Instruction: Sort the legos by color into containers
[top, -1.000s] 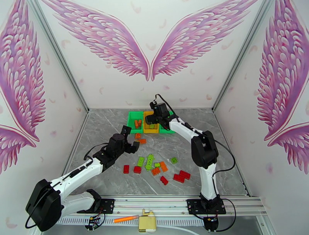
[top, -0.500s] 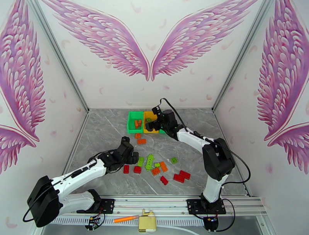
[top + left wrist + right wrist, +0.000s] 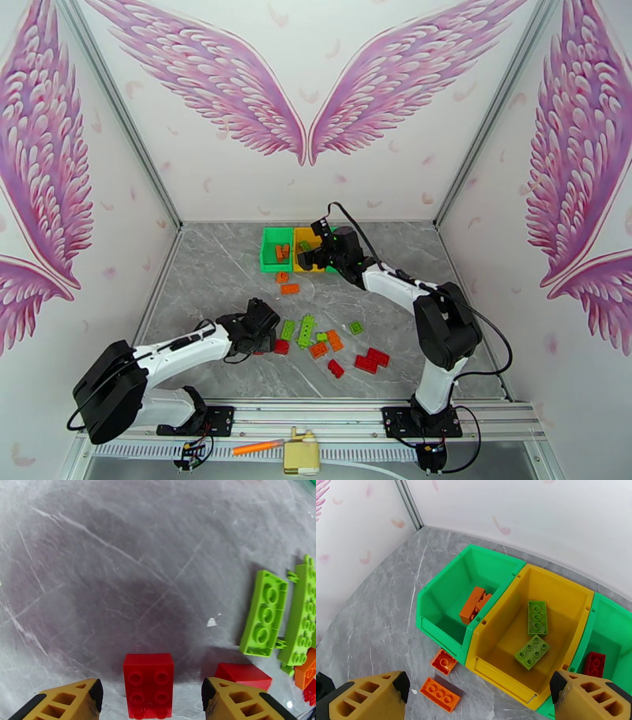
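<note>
Left gripper (image 3: 151,691) gapes wide astride a red lego (image 3: 148,675) whose near edge is cut off.

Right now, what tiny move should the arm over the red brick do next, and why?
Probably lower a little and close. The left fingers are open, and the red brick lies on the table right between them, so squeezing should grab it.

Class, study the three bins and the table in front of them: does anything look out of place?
No colour is mixed in the bins. Two orange bricks lie on the table just outside the left green bin, which holds the other orange ones, as if dropped short.
</note>
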